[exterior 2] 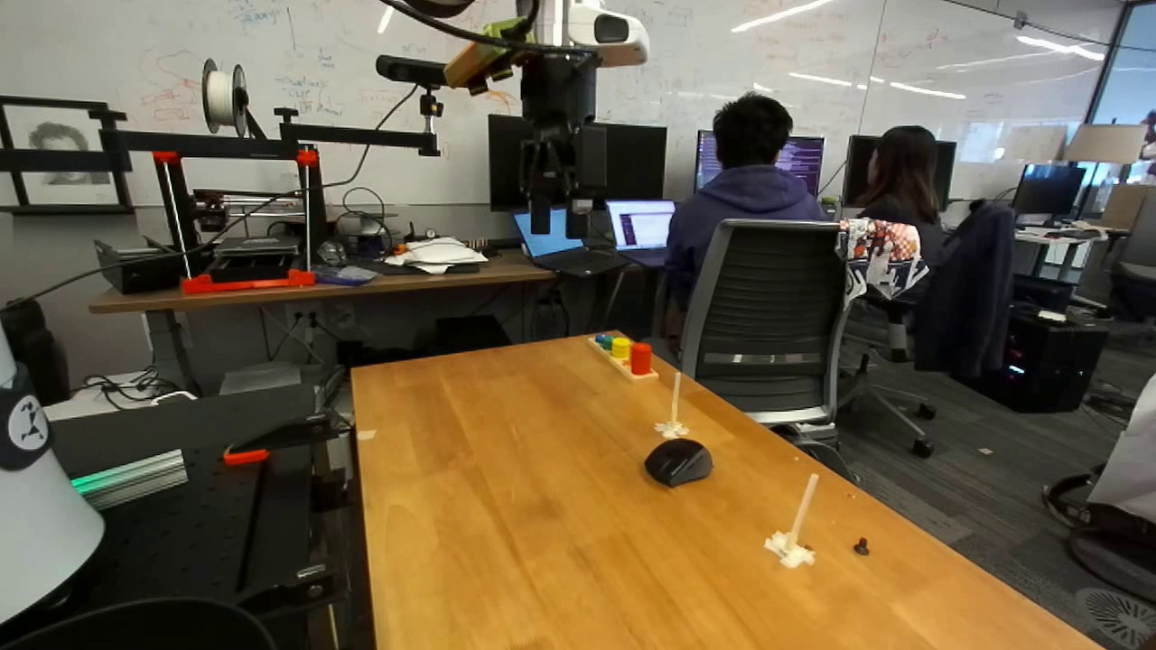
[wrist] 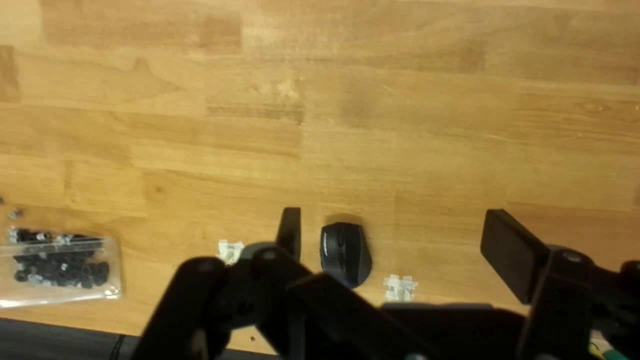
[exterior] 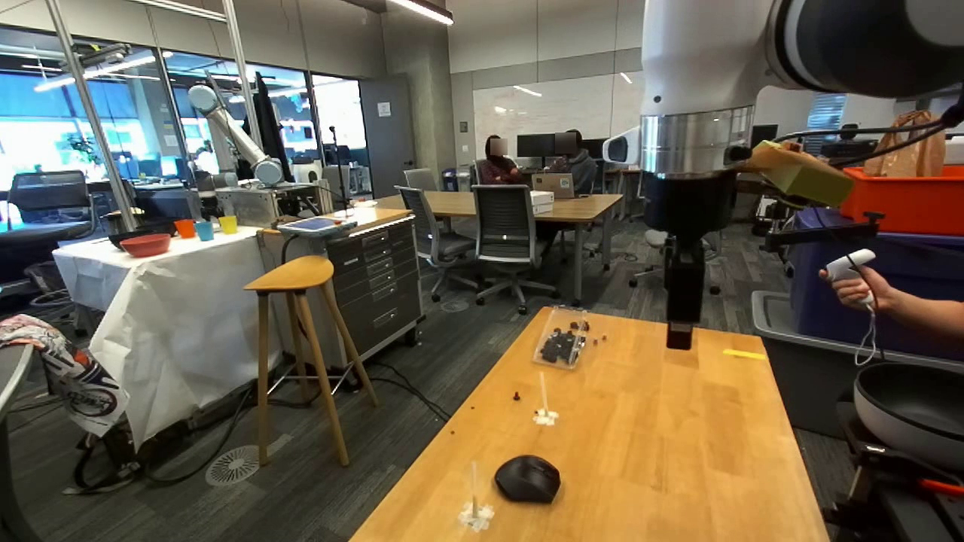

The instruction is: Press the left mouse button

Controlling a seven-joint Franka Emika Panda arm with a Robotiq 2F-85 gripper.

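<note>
The black computer mouse [exterior: 528,479] lies on the wooden table; it also shows in an exterior view [exterior 2: 679,462] and in the wrist view [wrist: 350,260]. Its left button [wrist: 330,235] is the front left part beside the scroll wheel, with a pale logo on it. My gripper [wrist: 397,240] is open and empty. It hangs well above the table, pointing down, in both exterior views [exterior: 679,335] [exterior 2: 559,218]. In the wrist view the mouse appears between the two fingers, nearer the left finger. Nothing touches the mouse.
Two thin upright sticks [exterior: 544,391] [exterior: 474,489] on taped bases stand on the table [exterior: 678,436], either side of the mouse. A clear box of dark bits [wrist: 60,270] lies near the table edge. A coloured block toy [exterior 2: 640,358] sits at a corner.
</note>
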